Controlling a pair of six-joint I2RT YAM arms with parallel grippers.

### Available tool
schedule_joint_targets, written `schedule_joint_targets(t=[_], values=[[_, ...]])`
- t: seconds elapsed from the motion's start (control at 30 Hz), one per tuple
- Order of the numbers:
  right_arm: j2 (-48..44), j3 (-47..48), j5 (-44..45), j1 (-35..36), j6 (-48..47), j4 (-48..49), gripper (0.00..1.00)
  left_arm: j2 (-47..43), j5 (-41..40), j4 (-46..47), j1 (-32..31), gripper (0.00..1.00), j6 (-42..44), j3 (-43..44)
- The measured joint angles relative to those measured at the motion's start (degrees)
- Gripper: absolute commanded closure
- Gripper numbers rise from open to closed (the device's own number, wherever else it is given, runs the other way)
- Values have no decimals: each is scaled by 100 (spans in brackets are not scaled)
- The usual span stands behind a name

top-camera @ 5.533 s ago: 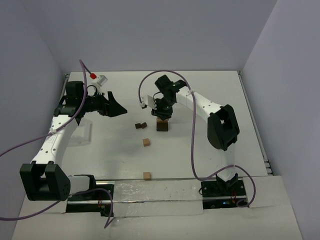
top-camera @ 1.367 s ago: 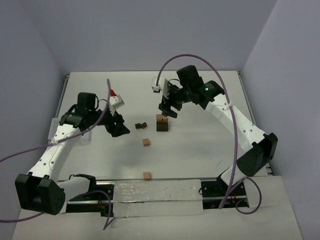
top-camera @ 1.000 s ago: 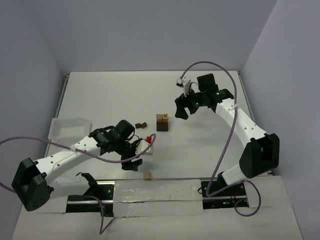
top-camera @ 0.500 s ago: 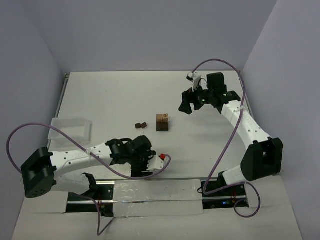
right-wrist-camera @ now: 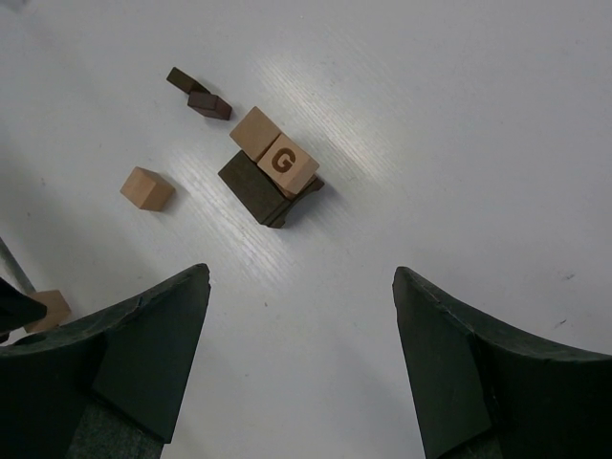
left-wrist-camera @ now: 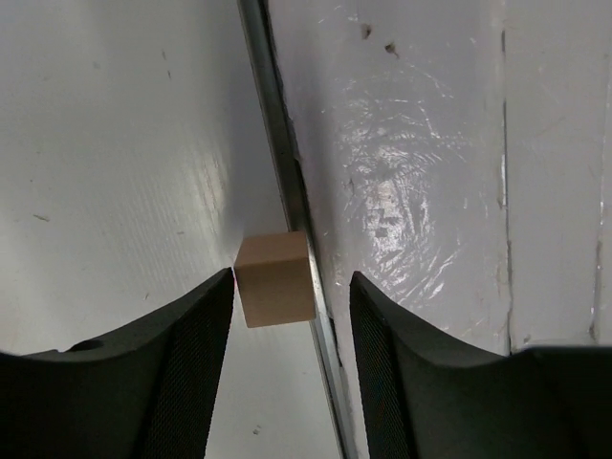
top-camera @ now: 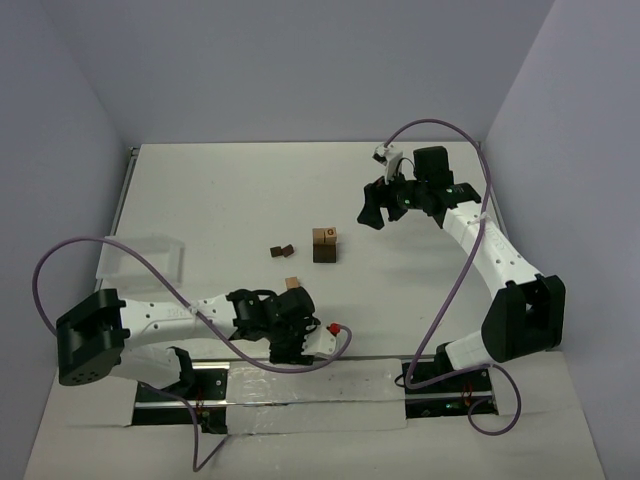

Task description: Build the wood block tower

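- Wood block tower (top-camera: 323, 245) stands mid-table, at the centre of the top view. It has a dark base with two tan blocks on it, one marked G.
- My left fingers (left-wrist-camera: 182, 363) are at the bottom centre of the top view, over the near edge of the table (top-camera: 430, 290). They are part open and astride a loose tan block (left-wrist-camera: 275, 279).
- As I read it, nothing is gripped yet: the block sits close by one finger, with a clear gap to the other.
- That block is near enough a cube, so I have no long axis to line up. It lies against the metal strip (left-wrist-camera: 287, 172) along the table edge, a face turned roughly toward each finger.
- From there the tower lies up-frame and slightly right, past another tan block (top-camera: 292, 285).
- My right fingers (right-wrist-camera: 143, 344) hang wide open and empty, upper right of the tower. The left arm is plainly the nearer to the loose block.
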Motion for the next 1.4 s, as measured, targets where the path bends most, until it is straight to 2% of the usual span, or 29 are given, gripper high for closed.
schedule_joint_targets(t=[0.2, 0.3, 0.37, 0.43, 0.57, 0.7, 0.87, 0.97, 1.4], values=[[2, 0, -17, -8, -13, 0, 16, 148, -238, 216, 0, 44, -81, -106], [2, 0, -21, -8, -24, 0, 16, 203, -347, 315, 0, 47, -109, -150], [2, 0, -35, -8, -24, 0, 16, 231, -415, 351, 0, 52, -114, -180], [2, 0, -54, -8, -35, 0, 16, 241, -475, 363, 0, 63, -109, -194], [2, 0, -64, -8, -75, 0, 16, 242, -544, 362, 61, 76, -39, -183], [2, 0, -63, -8, -116, 0, 16, 417, -278, -31, 699, 84, 171, 399], [8, 0, -65, -8, -156, -1, 17, 898, 148, -218, 2034, 87, 520, 1820], [13, 0, -65, -8, -175, -2, 17, 1111, 240, -226, 2479, 88, 727, 2303], [123, 0, -64, -8, -243, -7, 17, 1941, 629, -525, 2831, 86, 1116, 2574]])
